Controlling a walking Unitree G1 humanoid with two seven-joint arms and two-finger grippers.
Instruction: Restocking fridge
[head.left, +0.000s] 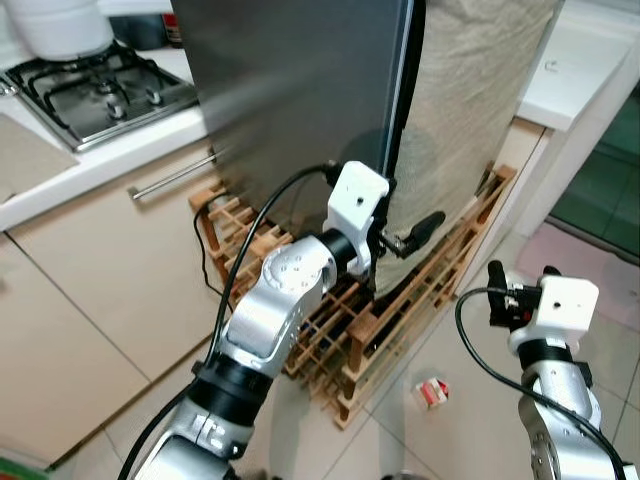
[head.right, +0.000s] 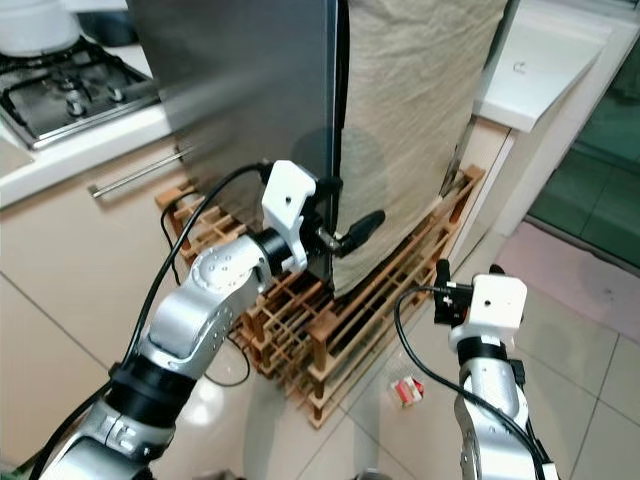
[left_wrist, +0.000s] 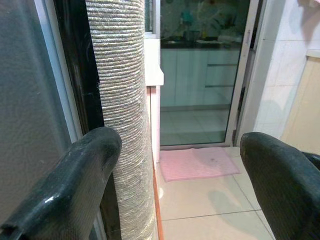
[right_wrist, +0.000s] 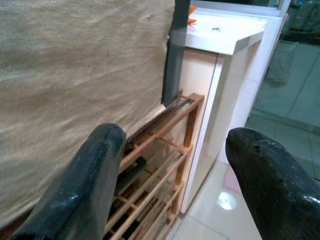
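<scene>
The tall grey steel fridge (head.left: 290, 90), its side draped in beige woven cloth (head.left: 470, 110), stands shut above a slatted wooden rack (head.left: 400, 320) on the tiled floor (head.left: 470, 420). The left pincer (head.left: 400, 240) hovers at the door's edge with fingers spread, empty, probably placed there to pull the door open. The right pincer (head.left: 520, 285) waits lower, open too. A small red-and-white carton (head.left: 432, 392) (perhaps the stock) lies on the floor near the rack.

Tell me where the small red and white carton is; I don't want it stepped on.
The small carton lies on the tiled floor in the eye views, just off the front corner of the wooden rack, between the two arms and nearer the right gripper.
</scene>
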